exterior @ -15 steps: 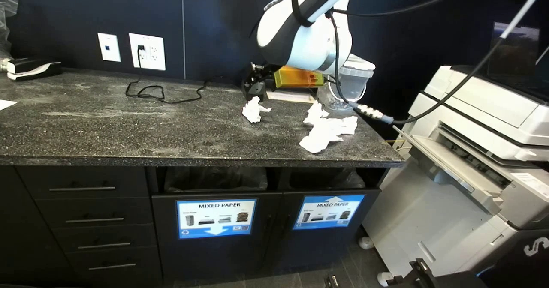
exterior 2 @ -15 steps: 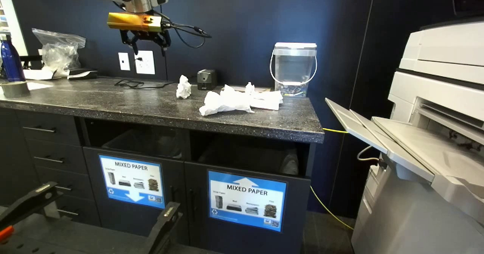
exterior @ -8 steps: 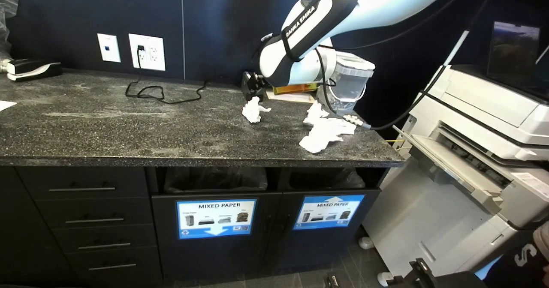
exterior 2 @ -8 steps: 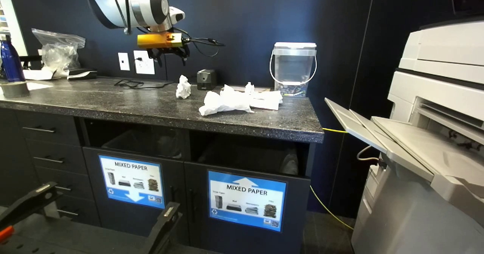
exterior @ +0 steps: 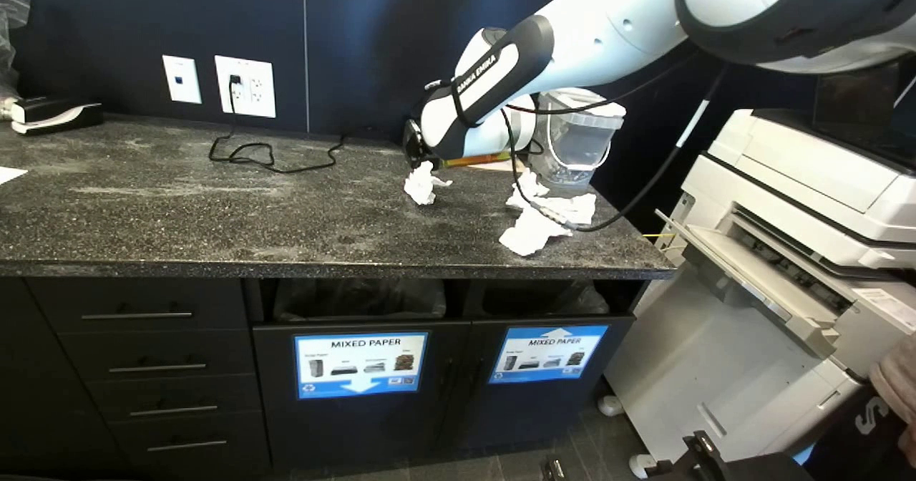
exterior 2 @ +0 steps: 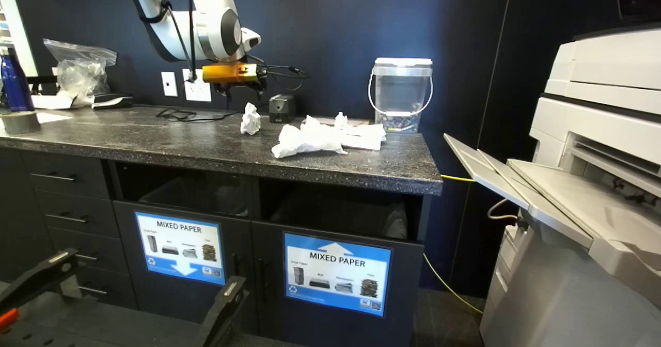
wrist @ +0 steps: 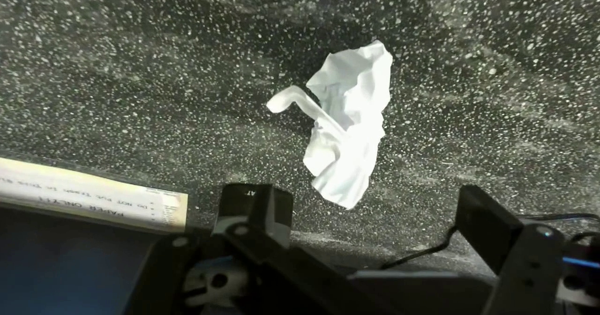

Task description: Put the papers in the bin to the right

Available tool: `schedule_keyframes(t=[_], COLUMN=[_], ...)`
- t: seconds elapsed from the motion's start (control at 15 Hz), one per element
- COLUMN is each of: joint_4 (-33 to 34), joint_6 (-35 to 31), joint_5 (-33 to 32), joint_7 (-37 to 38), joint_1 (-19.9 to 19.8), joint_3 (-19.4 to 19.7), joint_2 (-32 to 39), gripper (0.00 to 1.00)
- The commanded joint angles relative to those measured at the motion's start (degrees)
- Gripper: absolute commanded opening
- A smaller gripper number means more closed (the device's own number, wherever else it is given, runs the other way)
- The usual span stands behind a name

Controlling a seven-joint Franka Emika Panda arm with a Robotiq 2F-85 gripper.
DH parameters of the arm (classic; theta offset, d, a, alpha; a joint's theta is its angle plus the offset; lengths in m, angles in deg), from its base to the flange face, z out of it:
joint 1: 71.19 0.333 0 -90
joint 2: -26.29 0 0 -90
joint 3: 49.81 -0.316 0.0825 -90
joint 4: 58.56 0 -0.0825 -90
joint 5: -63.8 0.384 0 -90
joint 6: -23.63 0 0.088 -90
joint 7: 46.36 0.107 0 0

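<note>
One crumpled paper wad (wrist: 349,132) on the left, one bigger paper heap (exterior 2: 310,140) to its right and nearer the edge, both up on the dark speckled counter (exterior 2: 134,135)! Above that wad, towards its far side, hangs the gripper (wrist: 368,201), jaws spread wide, released, fingers (wrist: 490,228) well apart. From the wrist, what a look: the wad lies between those fingertips from side to side, just clear of both. Down below on the right, the bin (exterior 2: 335,236), a dark opening under the counter, blue-and-white MIXED PAPER label (exterior 2: 337,274) on its front, arrow pointing up. A matching label (exterior 2: 179,246) sits to the left, arrow pointing down. In an exterior view a black cable (exterior: 607,224) dips across the heap; touching or not, can't tell from here! Along the far side, a black pencil sharpener (exterior 2: 282,108) stands to the wad's right, then a clear lidded bucket (exterior 2: 403,91) by the far right corner. Past the counter's right end, a big pale printer (exterior 2: 594,73); over on the left, one blue bottle (exterior 2: 16,81).
</note>
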Motion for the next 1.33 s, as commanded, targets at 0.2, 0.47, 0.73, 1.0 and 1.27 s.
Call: schedule_keyframes(t=[0.2, 0.47, 0.73, 1.0, 1.27], joint_4=[13.2, 17.5, 20.7, 22.6, 24.1], joint_6=[3.2, 5.0, 6.5, 7.6, 8.7], joint_5=[-0.6, -0.5, -0.3, -0.3, -0.2], joint_7=[0.4, 0.3, -0.2, -0.1, -0.3], joint_1=[-2.5, -3.2, -4.2, -4.8, -5.1], joint_3=[-2.1, -2.8, -3.9, -4.3, -4.6], joint_2=[9.6, 13.3, 15.8, 17.0, 18.1], gripper=[1.0, 1.0, 1.0, 1.0, 0.75])
